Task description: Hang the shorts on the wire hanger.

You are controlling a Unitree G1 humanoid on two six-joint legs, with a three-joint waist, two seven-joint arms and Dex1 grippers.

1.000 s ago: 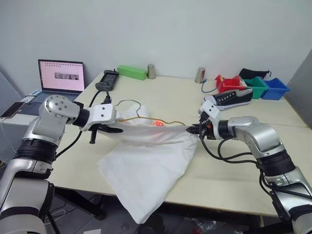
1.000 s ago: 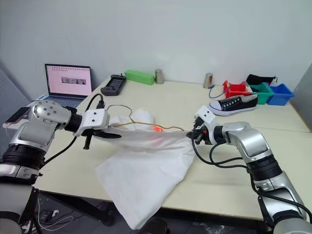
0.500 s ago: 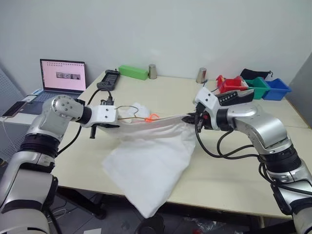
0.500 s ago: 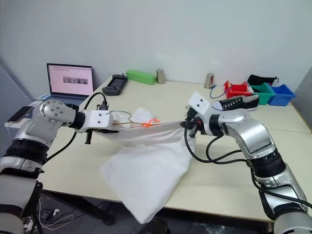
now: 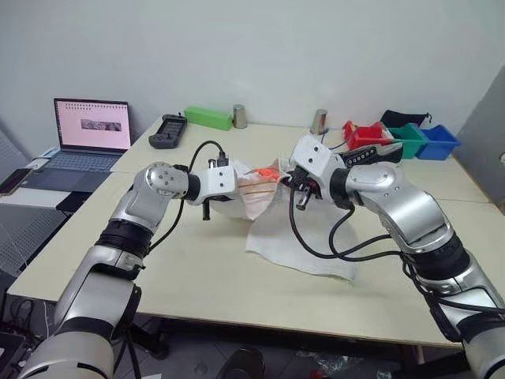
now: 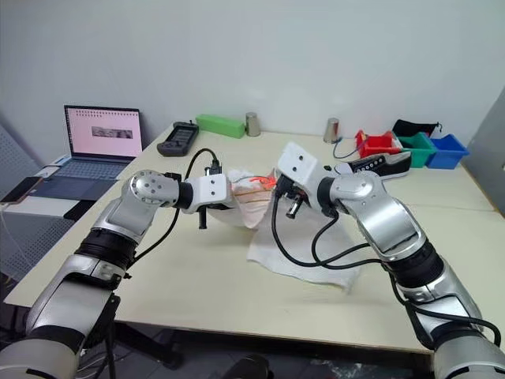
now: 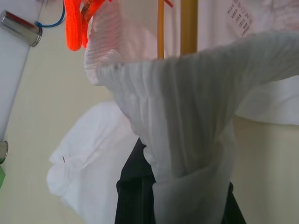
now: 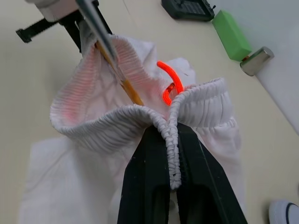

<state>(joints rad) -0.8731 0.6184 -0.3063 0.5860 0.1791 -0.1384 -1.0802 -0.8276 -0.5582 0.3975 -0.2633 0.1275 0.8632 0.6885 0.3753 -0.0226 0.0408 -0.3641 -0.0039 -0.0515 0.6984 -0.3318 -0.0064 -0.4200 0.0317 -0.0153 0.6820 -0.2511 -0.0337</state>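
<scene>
The white shorts (image 5: pixel 304 237) lie on the table with the waistband (image 8: pixel 100 123) lifted and bunched between my two grippers. The neon orange drawstring (image 8: pixel 168 84) pokes out at the waist. My right gripper (image 8: pixel 170 135) is shut on the waistband's ribbed edge. My left gripper (image 5: pixel 239 188) is shut on the opposite side of the waistband, whose fabric drapes over its black fingers (image 7: pixel 133 186). The yellowish-tan wire hanger (image 8: pixel 127 87) runs into the open waist; it also shows as the hanger (image 7: pixel 160 28) above the fabric. The two grippers are close together over the table's middle.
An open laptop (image 5: pixel 91 126) stands at the far left. A black controller (image 5: pixel 163 142), a green box (image 5: pixel 209 118) and two metal cans (image 5: pixel 239 116) line the back. A sneaker (image 5: pixel 367 155) and red, green and blue bins (image 5: pixel 410 138) sit at the back right.
Both grippers have come together toward the table's middle. The waistband, stretched taut before, is now bunched. The shorts' legs no longer hang over the front edge and lie on the table.
</scene>
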